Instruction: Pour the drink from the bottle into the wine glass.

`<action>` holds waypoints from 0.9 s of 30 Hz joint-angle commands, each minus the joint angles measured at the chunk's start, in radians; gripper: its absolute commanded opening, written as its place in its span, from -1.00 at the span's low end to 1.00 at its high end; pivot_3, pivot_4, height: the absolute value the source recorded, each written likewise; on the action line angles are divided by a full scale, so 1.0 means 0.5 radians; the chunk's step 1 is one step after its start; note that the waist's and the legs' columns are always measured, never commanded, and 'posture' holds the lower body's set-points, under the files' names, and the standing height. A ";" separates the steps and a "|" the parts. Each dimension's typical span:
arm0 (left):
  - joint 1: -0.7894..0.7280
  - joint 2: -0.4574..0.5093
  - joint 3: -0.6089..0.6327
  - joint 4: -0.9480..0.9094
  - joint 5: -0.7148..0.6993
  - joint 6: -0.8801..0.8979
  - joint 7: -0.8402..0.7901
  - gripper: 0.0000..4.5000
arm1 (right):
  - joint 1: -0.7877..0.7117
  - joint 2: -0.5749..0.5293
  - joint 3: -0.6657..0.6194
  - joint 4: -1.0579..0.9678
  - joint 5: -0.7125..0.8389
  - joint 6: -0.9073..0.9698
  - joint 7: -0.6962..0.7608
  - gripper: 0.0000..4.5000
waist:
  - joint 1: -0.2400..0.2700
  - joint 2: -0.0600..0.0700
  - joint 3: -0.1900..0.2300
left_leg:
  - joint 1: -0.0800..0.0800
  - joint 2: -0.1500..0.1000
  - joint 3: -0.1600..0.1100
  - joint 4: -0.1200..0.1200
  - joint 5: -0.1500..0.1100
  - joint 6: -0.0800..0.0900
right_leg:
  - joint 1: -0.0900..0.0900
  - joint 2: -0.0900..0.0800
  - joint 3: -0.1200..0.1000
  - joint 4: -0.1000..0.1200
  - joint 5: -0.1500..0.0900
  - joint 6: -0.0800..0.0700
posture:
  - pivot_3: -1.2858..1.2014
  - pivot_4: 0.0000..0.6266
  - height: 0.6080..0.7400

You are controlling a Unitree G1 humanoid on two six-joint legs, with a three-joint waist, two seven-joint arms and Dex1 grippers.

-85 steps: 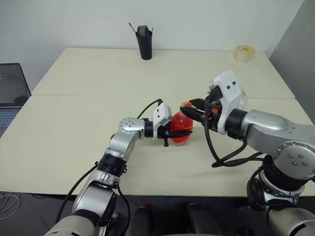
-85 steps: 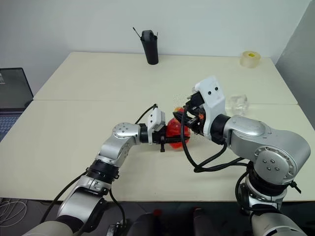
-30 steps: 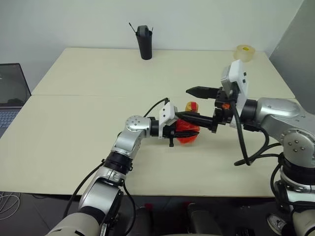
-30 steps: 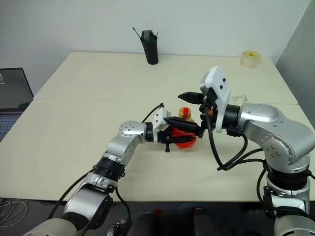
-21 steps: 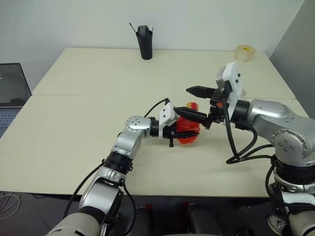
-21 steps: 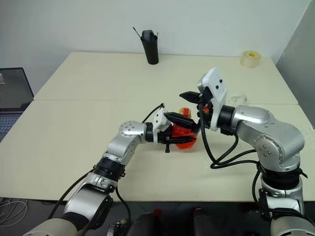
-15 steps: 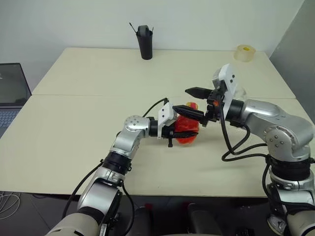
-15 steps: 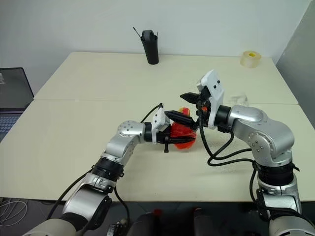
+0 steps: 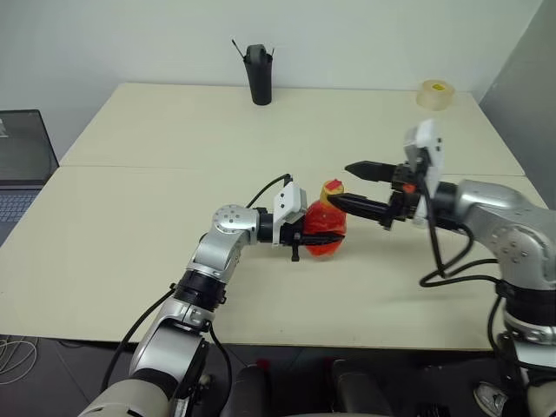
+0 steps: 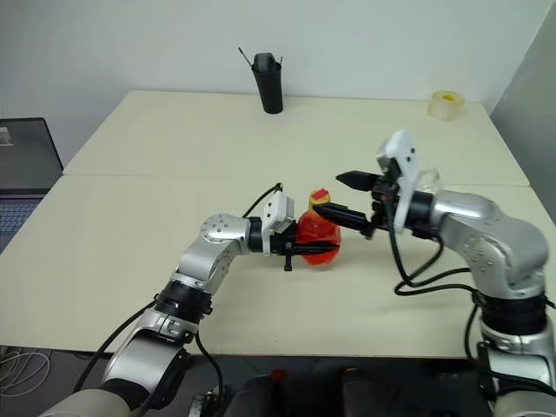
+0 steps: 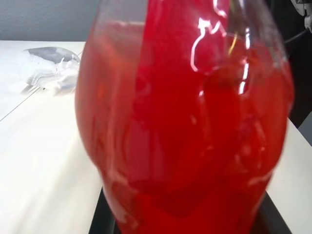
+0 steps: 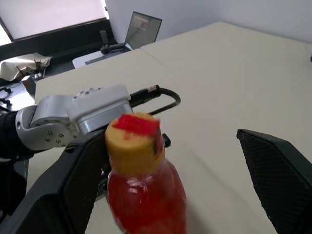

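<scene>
The bottle [image 9: 327,228], small and clear, stands roughly upright near the middle of the table, its body full of the red-orange drink [image 11: 185,126]. A yellow-red cap [image 9: 333,188] is on it. My left gripper [image 9: 311,236] is shut on the bottle's body from the left. Coming in level from the right, my right gripper [image 9: 340,183] is open, one finger nearer the front and one farther back, with the cap [image 12: 132,139] at the mouth of the gap between its fingertips, untouched. The clear wine glass [image 10: 428,184] is on the table behind my right wrist, partly hidden.
A tall black holder [image 9: 254,75] stands at the table's far edge, and a yellowish tape roll [image 9: 434,94] lies at the far right corner. A laptop [image 9: 22,165] sits off the table's left side. A grey panel borders the right.
My right gripper has opened wider, and its fingertips now end near the cap. The left gripper and the bottle have stayed put.
</scene>
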 commanded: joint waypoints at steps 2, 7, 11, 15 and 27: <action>-0.030 -0.009 0.040 -0.113 -0.058 -0.026 0.000 -0.54 | 0.158 -0.231 -0.244 -0.241 0.166 0.079 0.055 1.00 | 0.003 0.000 0.000 | 0.000 0.000 0.000 0.000 0.000 0.000 | 0.000 0.000 0.000 -0.001 0.000 0.000 | 0.03 -0.52 1.00; -0.031 -0.008 0.036 -0.104 -0.051 -0.035 0.006 -0.54 | 0.036 -0.176 -0.118 -0.352 0.300 0.118 -0.041 1.00 | -0.019 0.000 0.000 | 0.006 0.000 0.003 -0.001 0.000 0.000 | 0.001 0.007 0.004 0.002 0.000 0.000 | 0.03 -0.52 1.00; -0.031 -0.013 0.033 -0.098 -0.044 -0.042 0.009 -0.54 | -0.116 -0.017 0.069 -0.275 0.195 0.064 -0.163 1.00 | -0.016 0.000 0.000 | 0.007 0.001 0.002 -0.001 0.000 0.000 | 0.002 0.010 0.005 0.003 0.000 0.000 | 0.03 -0.52 1.00; -0.032 -0.016 0.034 -0.099 -0.045 -0.048 0.011 -0.54 | -0.173 0.075 0.152 -0.194 0.133 0.024 -0.195 1.00 | 0.000 0.000 0.000 | 0.005 0.002 0.001 -0.001 0.000 0.000 | 0.002 0.006 0.004 0.002 0.000 0.000 | 0.03 -0.52 1.00; -0.022 -0.039 0.015 -0.103 -0.038 -0.063 0.013 -0.54 | -0.336 0.287 0.319 0.098 -0.049 -0.119 -0.175 1.00 | -0.002 0.000 0.000 | 0.004 0.002 0.001 -0.001 0.000 0.000 | 0.001 0.004 0.002 0.002 0.000 0.000 | 0.03 -0.52 1.00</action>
